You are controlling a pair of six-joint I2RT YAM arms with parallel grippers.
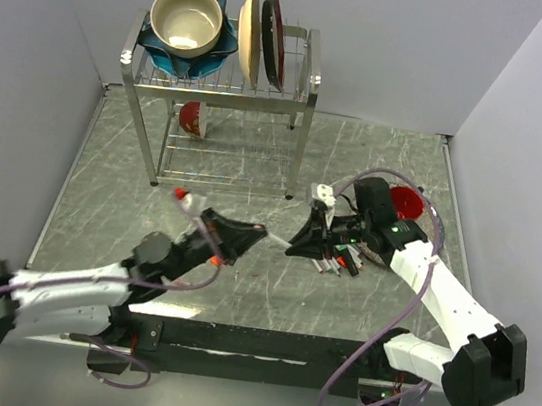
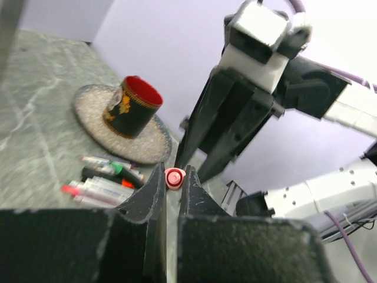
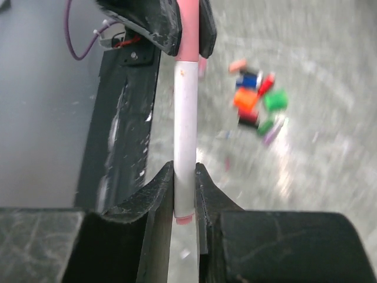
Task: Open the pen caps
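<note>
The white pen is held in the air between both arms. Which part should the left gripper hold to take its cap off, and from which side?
The pink cap, the end far from the right gripper, which clamps the white barrel. Come end-on, in line with the barrel, as the left gripper is now, shut on it: then a straight pull probably frees it.

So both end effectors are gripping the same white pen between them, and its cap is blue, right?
Not blue: the cap is pink, as the right wrist view shows. The left end effector and the right end effector do grip the same white pen.
</note>
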